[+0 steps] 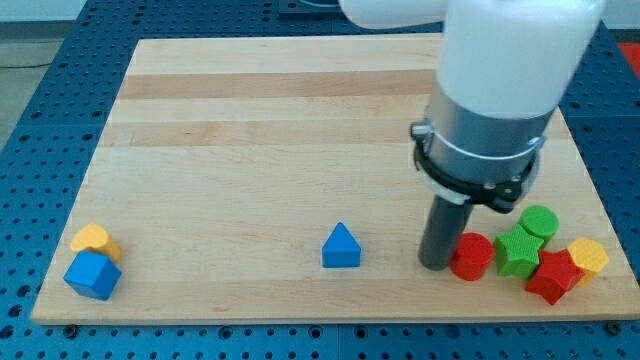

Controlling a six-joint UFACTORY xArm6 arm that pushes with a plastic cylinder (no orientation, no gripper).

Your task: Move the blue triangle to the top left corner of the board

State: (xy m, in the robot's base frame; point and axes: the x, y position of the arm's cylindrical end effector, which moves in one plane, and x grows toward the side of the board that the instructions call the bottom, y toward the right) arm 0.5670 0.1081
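- Since my tip (436, 266) is a bare rod with nothing to pinch, it only pushes; it rests against the red cylinder (471, 256).
- The blue triangle (341, 247) sits untouched near the bottom edge, to the tip's left.

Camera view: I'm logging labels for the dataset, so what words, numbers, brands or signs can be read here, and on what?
None: no readable text on the board, the blue triangle, the other blocks, or the arm above my tip.
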